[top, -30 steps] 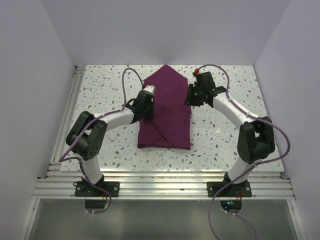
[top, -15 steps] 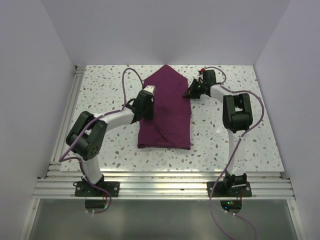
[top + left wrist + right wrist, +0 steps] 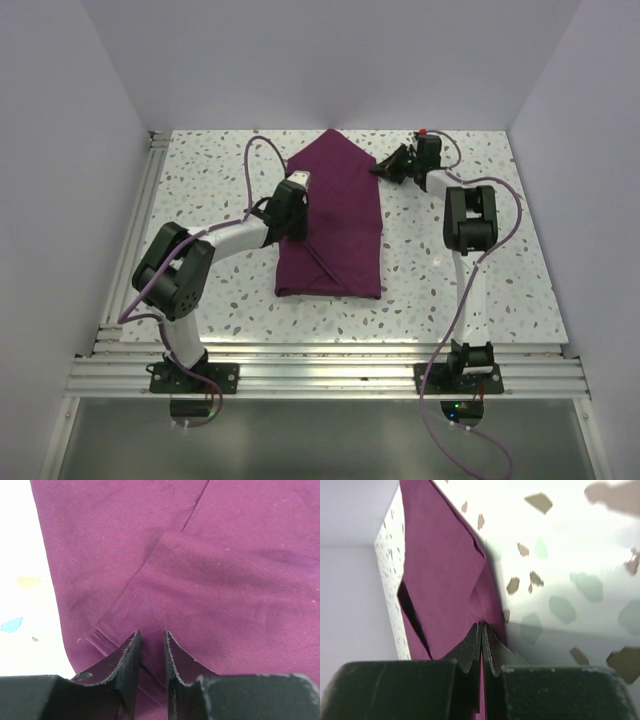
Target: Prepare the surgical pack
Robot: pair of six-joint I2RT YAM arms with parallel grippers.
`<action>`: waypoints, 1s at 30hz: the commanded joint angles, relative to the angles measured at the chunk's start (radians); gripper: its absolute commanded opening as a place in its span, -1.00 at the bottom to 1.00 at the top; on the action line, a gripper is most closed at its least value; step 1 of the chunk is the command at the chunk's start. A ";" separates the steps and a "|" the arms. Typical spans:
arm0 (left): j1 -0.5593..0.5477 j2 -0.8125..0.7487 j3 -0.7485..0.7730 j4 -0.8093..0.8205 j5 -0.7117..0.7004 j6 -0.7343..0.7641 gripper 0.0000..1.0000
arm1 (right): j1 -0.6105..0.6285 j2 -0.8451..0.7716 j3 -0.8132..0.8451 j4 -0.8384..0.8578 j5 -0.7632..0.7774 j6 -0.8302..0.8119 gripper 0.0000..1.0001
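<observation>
The surgical pack (image 3: 335,215) is plum-purple cloth folded into a long shape with a pointed far end, lying mid-table. My left gripper (image 3: 297,228) rests over its left part. In the left wrist view its fingers (image 3: 151,636) stand a narrow gap apart above a diagonal fold of the cloth (image 3: 210,570), holding nothing. My right gripper (image 3: 385,170) is at the cloth's far right edge. In the right wrist view its fingers (image 3: 482,626) are pressed together on a thin edge of the cloth (image 3: 445,580).
The speckled white table (image 3: 450,260) is walled on three sides. A metal rail (image 3: 320,375) runs along the near edge by the arm bases. Purple cables (image 3: 262,150) loop over both arms.
My right gripper has moved toward the far edge along the cloth's right side, and its arm has folded upright. The left arm and the cloth's outline look unchanged.
</observation>
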 commanded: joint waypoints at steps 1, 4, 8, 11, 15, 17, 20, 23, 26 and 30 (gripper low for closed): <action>0.006 0.014 -0.008 0.022 -0.005 0.000 -0.46 | -0.009 0.074 0.055 0.018 0.085 0.048 -1.00; 0.006 0.006 -0.013 0.020 -0.025 -0.002 -0.46 | -0.014 0.088 0.065 0.029 0.123 0.064 -1.00; 0.021 -0.048 -0.041 0.027 -0.074 -0.011 -0.40 | -0.015 0.102 0.099 0.035 0.122 0.062 -0.93; 0.057 -0.103 -0.065 0.036 -0.060 -0.025 -0.21 | -0.017 0.081 0.117 0.019 0.117 0.040 -0.71; 0.086 -0.158 -0.045 -0.007 -0.069 -0.034 -0.02 | -0.021 0.075 0.229 -0.060 0.107 -0.030 -0.57; 0.113 -0.187 -0.032 -0.018 -0.059 -0.042 0.01 | -0.023 0.067 0.252 -0.060 0.052 -0.040 -0.53; 0.179 -0.189 -0.001 -0.009 0.036 -0.071 0.04 | -0.024 -0.007 0.190 -0.012 0.018 -0.044 -0.51; 0.222 -0.134 0.062 -0.001 0.099 -0.062 0.03 | -0.021 -0.102 0.078 0.038 -0.044 -0.038 -0.55; 0.248 -0.045 0.136 -0.010 0.132 -0.045 -0.04 | -0.021 -0.201 -0.087 0.067 -0.081 -0.052 -0.65; 0.290 0.053 0.191 0.023 0.236 -0.051 -0.17 | -0.021 -0.321 -0.252 0.116 -0.093 -0.063 -0.82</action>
